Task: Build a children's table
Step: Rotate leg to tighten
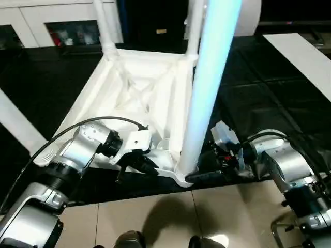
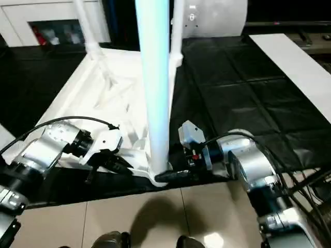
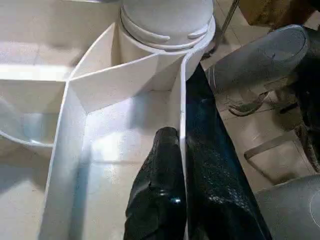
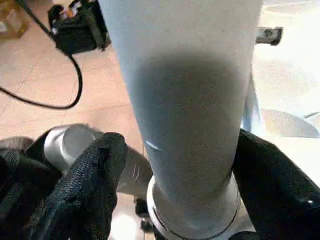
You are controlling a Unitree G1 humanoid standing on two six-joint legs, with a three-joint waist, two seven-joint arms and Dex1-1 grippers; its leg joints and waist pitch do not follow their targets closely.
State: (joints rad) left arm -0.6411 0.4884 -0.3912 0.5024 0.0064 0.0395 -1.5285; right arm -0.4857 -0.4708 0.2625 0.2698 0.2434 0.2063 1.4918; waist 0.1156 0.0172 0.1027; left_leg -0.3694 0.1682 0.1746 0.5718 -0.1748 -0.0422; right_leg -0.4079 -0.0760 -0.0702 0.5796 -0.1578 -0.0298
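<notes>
Tabletop: white ribbed plastic tabletop (image 1: pixel 139 88) lies underside-up on the black mat (image 1: pixel 258 98)
Leg: long white tube leg (image 1: pixel 207 93) upright in near corner socket
My left gripper (image 3: pixel 182 165): pinching tabletop's rim wall
My right gripper (image 4: pixel 180 185): fingers clasp the leg's base

The tabletop (image 1: pixel 139 98) lies underside up, four legs (image 1: pixel 207 82) standing in its corner sockets.

Upturned tabletop (image 1: pixel 139 88), four legs (image 1: pixel 207 88) socketed.

tabletop (image 1: pixel 139 88): white, ribbed
near leg (image 1: pixel 209 77): white, bluish tint
fingers (image 4: pixel 90 185): black, textured
mat (image 1: pixel 258 103): black
floor (image 1: pixel 170 217): beige tile
</notes>
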